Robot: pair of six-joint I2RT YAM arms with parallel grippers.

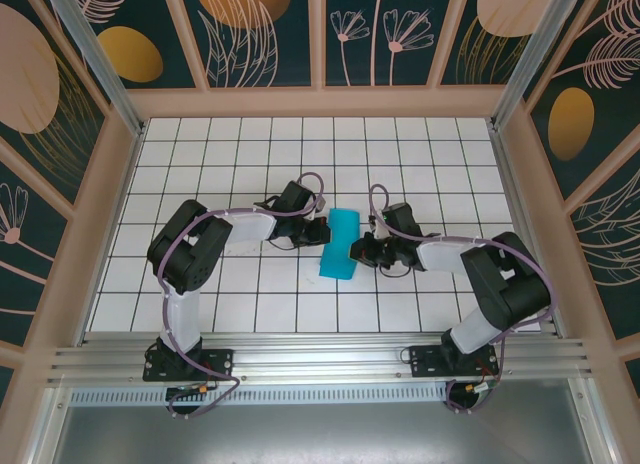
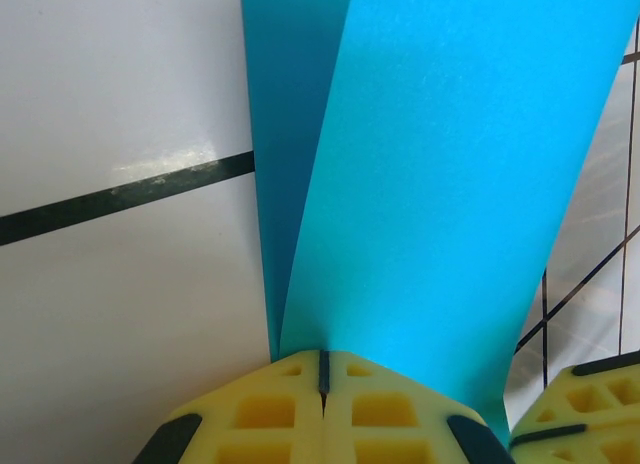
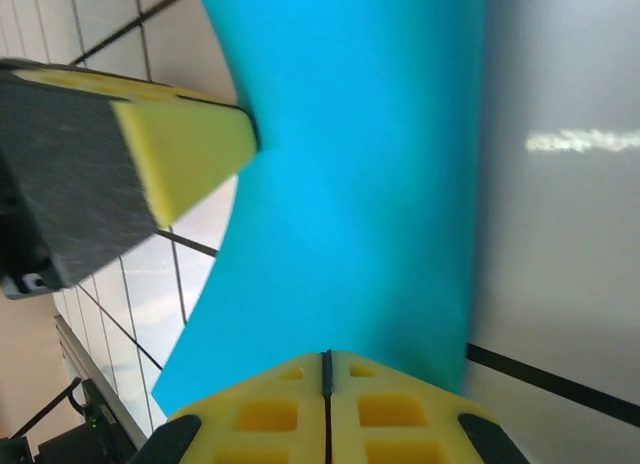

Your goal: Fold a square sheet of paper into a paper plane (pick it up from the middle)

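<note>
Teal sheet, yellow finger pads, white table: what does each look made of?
The teal sheet: apparently thin matte paper; it curves softly, holds a fold, shows no glare. The finger pads: probably soft yellow foam or rubber, moulded with square pockets. The table: hard glossy white surface with dark grid lines; it mirrors a light.

Paper mid-table, between left gripper, right gripper.

Bright light; glare streaks the white table.

Both arms bent inward toward the middle, the left hand and right hand facing each other close together, each pinched shut on the paper
</note>
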